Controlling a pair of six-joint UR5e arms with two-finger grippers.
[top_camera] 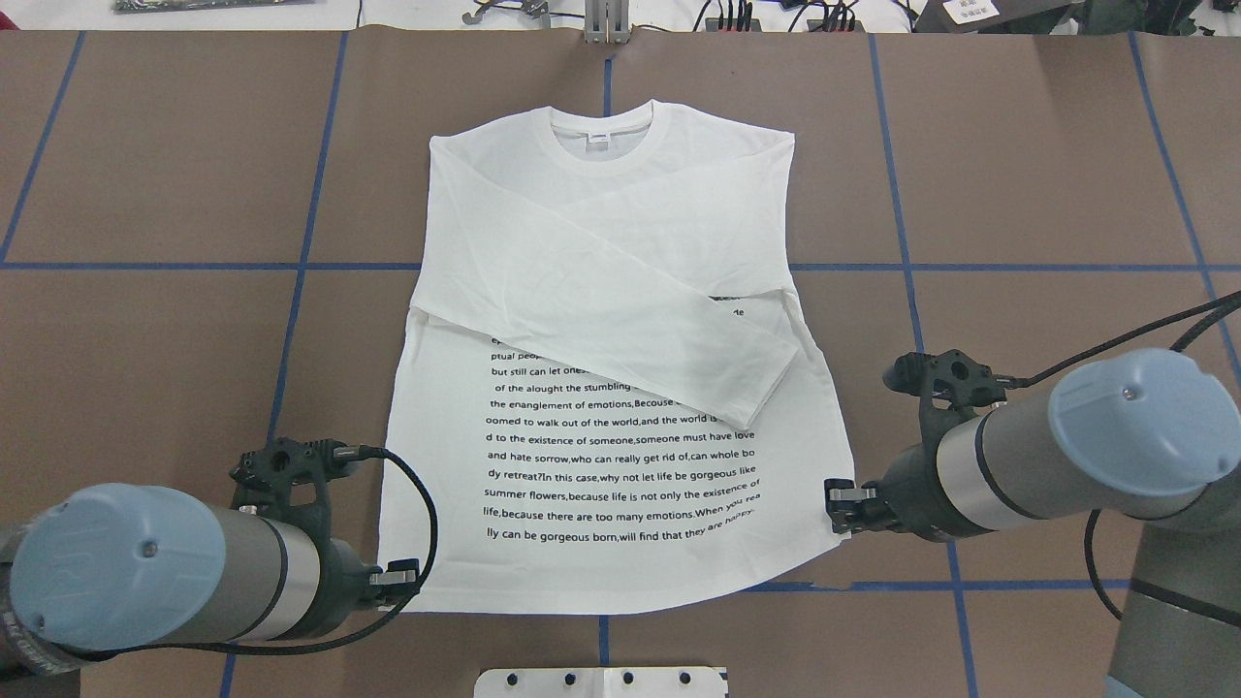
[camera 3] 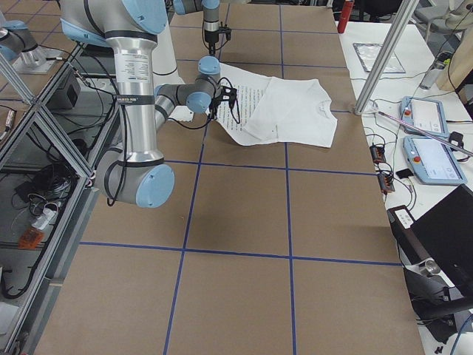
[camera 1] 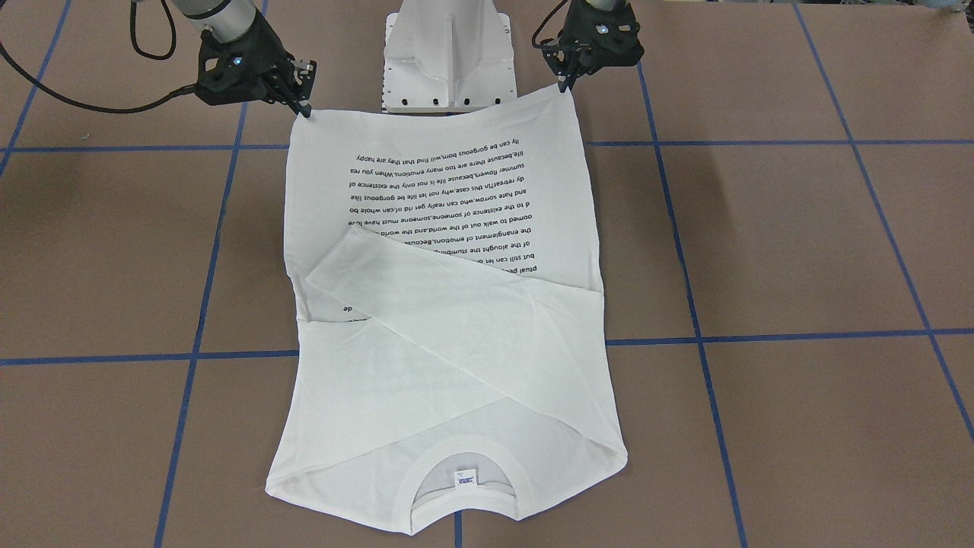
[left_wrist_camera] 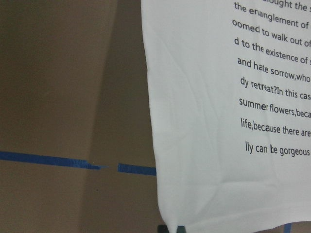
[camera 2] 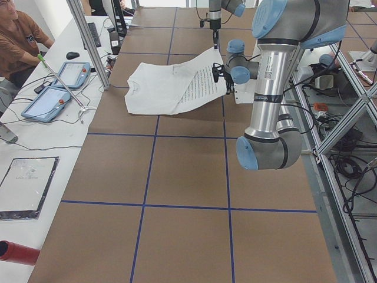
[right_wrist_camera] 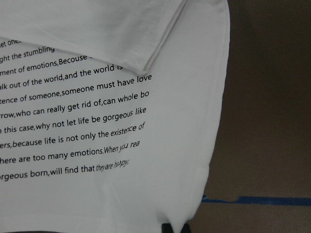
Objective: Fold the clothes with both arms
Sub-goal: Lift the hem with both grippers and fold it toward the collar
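Note:
The white long-sleeved shirt [top_camera: 601,291] is held with its hem end lifted off the brown table, collar [top_camera: 601,131] far from me, black text block [top_camera: 620,456] facing up, both sleeves folded across the chest. My left gripper [top_camera: 412,582] is shut on the hem's left corner, and its fingertips show at the bottom edge of the left wrist view [left_wrist_camera: 173,228]. My right gripper [top_camera: 839,514] is shut on the hem's right corner, which is raised too; the right wrist view [right_wrist_camera: 173,227] shows the fingertips on the cloth. In the front-facing view the left gripper [camera 1: 564,85] and right gripper [camera 1: 304,113] hold the hem near the base.
The white pedestal base [camera 1: 449,61] stands just behind the hem. Blue tape lines [top_camera: 291,267] cross the brown table. An operator [camera 2: 17,41] sits by a side table with tablets [camera 2: 56,88] beyond the collar end.

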